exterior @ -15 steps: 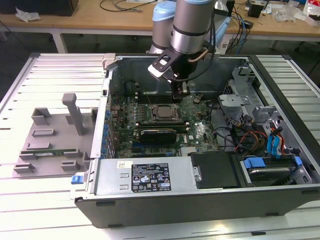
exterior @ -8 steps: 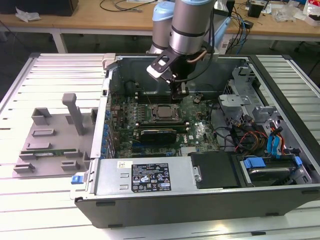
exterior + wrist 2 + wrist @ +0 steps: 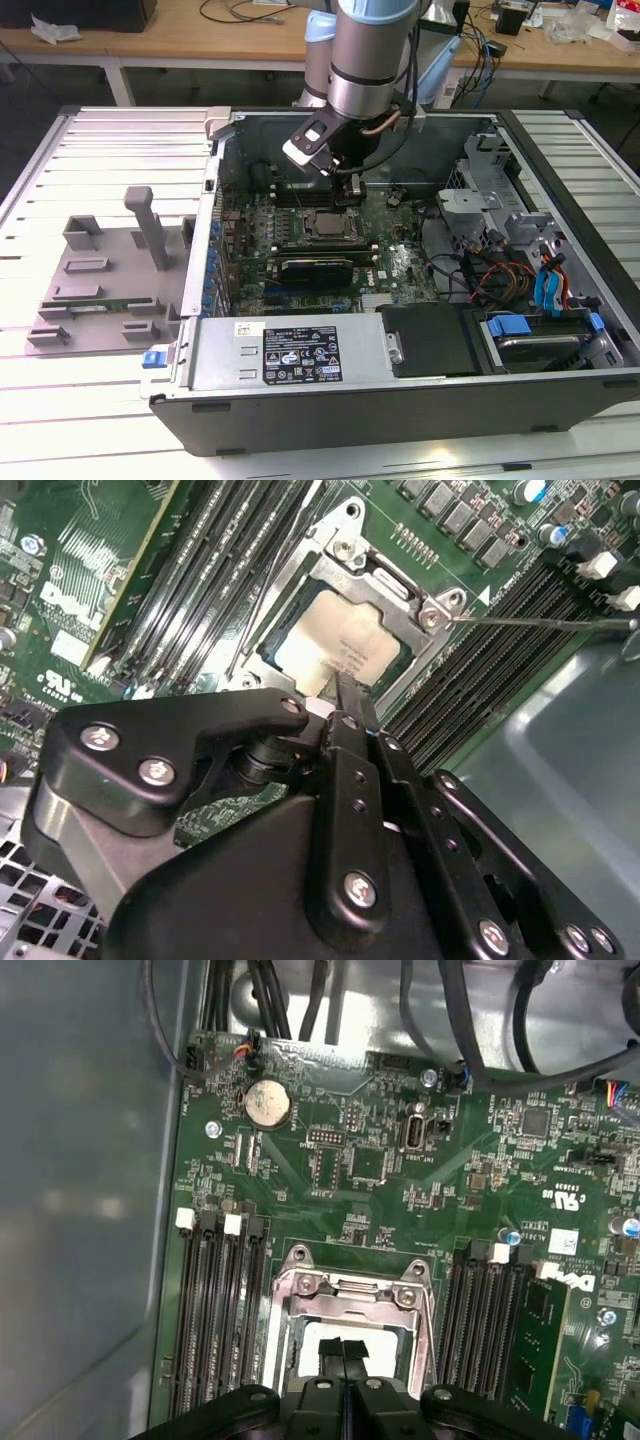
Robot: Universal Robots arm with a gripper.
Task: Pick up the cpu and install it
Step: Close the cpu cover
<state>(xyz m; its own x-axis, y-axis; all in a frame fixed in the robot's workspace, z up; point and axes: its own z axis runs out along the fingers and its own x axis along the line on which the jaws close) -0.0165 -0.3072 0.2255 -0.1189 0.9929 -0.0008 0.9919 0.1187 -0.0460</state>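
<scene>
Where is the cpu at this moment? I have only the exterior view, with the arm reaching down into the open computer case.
Observer: In the second wrist view the cpu lies on the motherboard, its silver top showing through the opening of the socket frame.
Operator: Is the gripper carrying anything?
Observer: No. In the first wrist view the gripper is shut with nothing between its fingers, and its tip is just above the cpu. I cannot tell whether it touches.
Operator: Is the frame down?
Observer: It lies flat around the cpu in both wrist views, and a thin lever stretches away from one corner.
</scene>
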